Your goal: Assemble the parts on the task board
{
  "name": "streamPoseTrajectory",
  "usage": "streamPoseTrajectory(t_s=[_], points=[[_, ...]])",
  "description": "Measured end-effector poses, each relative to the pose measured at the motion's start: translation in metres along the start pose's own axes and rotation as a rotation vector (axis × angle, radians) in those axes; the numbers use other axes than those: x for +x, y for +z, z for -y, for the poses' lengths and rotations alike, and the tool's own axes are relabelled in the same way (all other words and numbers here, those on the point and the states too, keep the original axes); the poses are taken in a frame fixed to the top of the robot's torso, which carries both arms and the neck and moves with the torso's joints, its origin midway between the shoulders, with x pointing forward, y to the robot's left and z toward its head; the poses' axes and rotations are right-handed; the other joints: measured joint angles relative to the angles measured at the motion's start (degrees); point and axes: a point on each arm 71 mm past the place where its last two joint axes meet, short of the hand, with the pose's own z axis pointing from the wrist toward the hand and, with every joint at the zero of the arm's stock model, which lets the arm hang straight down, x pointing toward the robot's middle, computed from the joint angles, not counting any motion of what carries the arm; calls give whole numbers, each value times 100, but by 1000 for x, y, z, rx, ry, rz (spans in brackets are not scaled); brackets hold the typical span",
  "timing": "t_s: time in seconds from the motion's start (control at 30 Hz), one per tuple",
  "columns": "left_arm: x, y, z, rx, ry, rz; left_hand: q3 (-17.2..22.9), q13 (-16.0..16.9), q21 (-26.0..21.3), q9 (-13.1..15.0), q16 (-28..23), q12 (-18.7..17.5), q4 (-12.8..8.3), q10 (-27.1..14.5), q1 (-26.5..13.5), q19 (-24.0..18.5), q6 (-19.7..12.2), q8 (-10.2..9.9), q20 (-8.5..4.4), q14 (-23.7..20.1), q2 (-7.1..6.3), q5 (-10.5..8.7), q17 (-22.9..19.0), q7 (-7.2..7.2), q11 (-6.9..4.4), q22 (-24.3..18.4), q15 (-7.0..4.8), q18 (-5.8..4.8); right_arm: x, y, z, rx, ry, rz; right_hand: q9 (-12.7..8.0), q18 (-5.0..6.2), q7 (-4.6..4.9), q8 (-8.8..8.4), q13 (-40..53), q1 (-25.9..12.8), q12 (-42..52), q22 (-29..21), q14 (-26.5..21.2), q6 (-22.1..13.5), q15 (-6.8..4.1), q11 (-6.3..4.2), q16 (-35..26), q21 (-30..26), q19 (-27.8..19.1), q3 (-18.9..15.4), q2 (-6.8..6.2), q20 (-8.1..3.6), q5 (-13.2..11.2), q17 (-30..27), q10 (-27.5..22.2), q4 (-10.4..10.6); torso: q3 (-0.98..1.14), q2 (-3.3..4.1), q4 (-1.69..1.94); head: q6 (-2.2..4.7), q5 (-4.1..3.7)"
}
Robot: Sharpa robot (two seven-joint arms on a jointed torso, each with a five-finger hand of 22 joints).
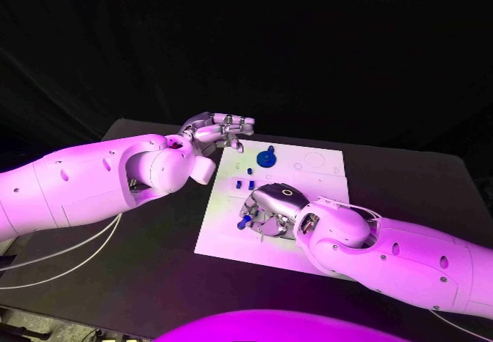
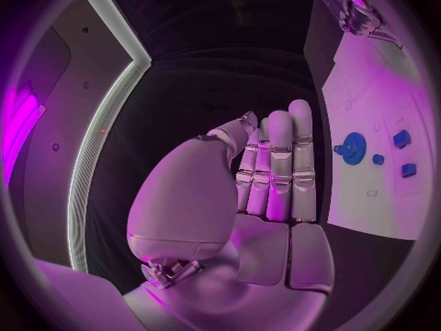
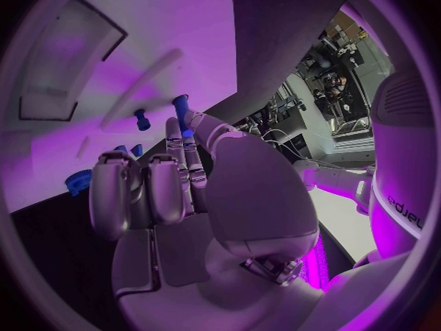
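The task board (image 1: 308,178), a white plate, lies in the middle of the black table (image 1: 123,278), and the right hand (image 1: 269,211) hangs low over its near half. From the right wrist view that hand pinches a small blue peg (image 3: 181,110) between the thumb and a fingertip, the peg standing roughly upright just over the board's white face; the other fingers (image 3: 109,191) are curled in beside it. Just beyond the held peg another short blue peg (image 3: 142,119) stands on the board, apart from the fingers. Near the curled fingers a blue toothed gear (image 3: 78,182) shows at the board's edge. In the head view two small blue blocks (image 1: 244,184) lie on the board just past the right hand, and farther out a round blue gear (image 1: 268,158) sits on it. The left hand (image 1: 213,132) is beyond that, at the board's far left corner, raised off the table; its fingers (image 2: 280,165) are straight, pressed side by side, and hold nothing. The gear lies on the board well below and away from this hand's fingertips, not touching them.
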Motion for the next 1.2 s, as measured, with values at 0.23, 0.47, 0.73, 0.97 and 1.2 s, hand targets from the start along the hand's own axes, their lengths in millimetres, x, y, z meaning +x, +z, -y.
streamPoseTrajectory(t_s=[0.23,0.47,0.73,0.97,1.2], points=[[-1,0,0,-1,0,1,0,0,0,0,0,0,0,0,0,0,0,0,0,0,0,0,0,0,0,0,0,0,1,1,-1,2,-17,-12,0,0,0,11,1,0,-33,-1,0,0,0,1,0,-32,0,-1,-1,0,0,-7,0,0,-3,-2,2,-7,-1],[0,0,0,-1,0,0,0,0,0,1,0,0,0,0,0,0,0,0,0,0,0,0,0,0,0,0,0,0,2,5,-5,-4,-29,-28,5,0,0,12,6,-61,-56,-1,0,-1,0,10,0,-54,0,-1,-62,0,0,-15,10,0,-3,-2,3,-15,2],[-1,-1,0,-1,0,0,0,0,0,1,0,0,0,0,0,0,0,0,0,0,0,0,1,0,0,1,0,0,4,8,-7,-8,-37,-37,73,0,108,-122,-27,-216,-238,-2,1,-237,26,91,0,-189,0,-65,-214,0,34,-74,-161,65,-4,-2,7,-23,-1],[-1,-1,0,-2,0,1,0,0,0,1,0,0,0,0,0,0,0,0,0,0,0,0,1,0,0,1,0,0,8,7,-5,1,-36,-40,-76,0,142,-243,-89,-417,-344,-2,10,-675,95,181,-66,-454,-74,-241,-415,73,58,-178,-500,131,-3,-3,3,-25,7],[-1,-1,0,-3,0,1,0,0,0,1,0,0,0,0,0,0,0,0,0,0,0,0,1,0,0,1,0,0,4,1,-4,1,-26,-9,-193,0,54,-243,-51,-681,-210,-2,11,-1193,95,139,-66,-589,-93,-944,-582,93,129,-184,-715,285,1,-4,1,-14,8]])
